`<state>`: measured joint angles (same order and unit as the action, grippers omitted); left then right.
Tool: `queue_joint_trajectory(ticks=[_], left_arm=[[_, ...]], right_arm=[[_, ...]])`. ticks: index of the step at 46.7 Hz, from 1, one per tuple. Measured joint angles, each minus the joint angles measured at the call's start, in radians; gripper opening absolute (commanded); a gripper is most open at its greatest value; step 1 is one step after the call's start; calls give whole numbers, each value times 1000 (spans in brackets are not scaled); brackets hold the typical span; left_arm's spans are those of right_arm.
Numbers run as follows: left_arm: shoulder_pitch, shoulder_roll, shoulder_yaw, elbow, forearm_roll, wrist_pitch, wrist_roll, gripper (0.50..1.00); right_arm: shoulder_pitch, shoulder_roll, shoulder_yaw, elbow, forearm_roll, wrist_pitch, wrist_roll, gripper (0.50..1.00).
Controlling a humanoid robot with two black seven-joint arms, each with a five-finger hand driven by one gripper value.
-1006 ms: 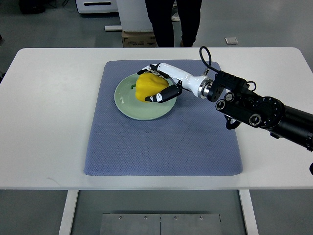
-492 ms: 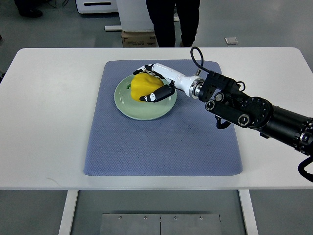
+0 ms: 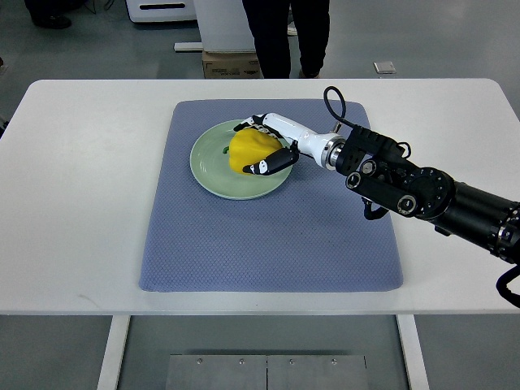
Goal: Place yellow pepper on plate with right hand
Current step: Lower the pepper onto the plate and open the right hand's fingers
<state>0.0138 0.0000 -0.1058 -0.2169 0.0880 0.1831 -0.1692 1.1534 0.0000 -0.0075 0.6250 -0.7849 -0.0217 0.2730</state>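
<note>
White table [image 3: 81, 203] with a blue-grey textured mat [image 3: 268, 244] laid flat on it, centred, reaching near the far edge. Table legs and a metal base plate [image 3: 266, 371] visible below the near edge. Grey floor behind. A person's legs in dark trousers [image 3: 288, 36] stand just past the far edge. Cardboard box [image 3: 230, 63] beside them, small square floor fitting [image 3: 384, 67] to the right, white unit [image 3: 162, 10] top left.

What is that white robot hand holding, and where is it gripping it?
The right hand grips the yellow pepper by its sides, fingers wrapped around its body, over the round green plate.
</note>
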Motion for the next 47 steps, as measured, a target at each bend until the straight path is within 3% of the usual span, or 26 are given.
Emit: queue_joint_trajectory(ticks=[18, 20, 26, 33, 37, 47], left_arm=[[0, 0, 0, 0, 0, 0, 0, 1000], [0, 0, 0, 0, 0, 0, 0, 1000], [0, 0, 0, 0, 0, 0, 0, 1000], [0, 0, 0, 0, 0, 0, 0, 1000], [0, 0, 0, 1, 0, 0, 0, 1000], [0, 0, 0, 0, 0, 0, 0, 1000]], right_arm=[[-27, 0, -3, -16, -2, 0, -14, 506], [-27, 0, -3, -17, -2, 0, -14, 581], [-29, 0, -2, -18, 0, -12, -14, 719], [-35, 0, -2, -18, 3, -20, -14, 970], [-35, 0, -2, -17, 3, -20, -14, 993], [-35, 0, -2, -15, 4, -18, -14, 998]])
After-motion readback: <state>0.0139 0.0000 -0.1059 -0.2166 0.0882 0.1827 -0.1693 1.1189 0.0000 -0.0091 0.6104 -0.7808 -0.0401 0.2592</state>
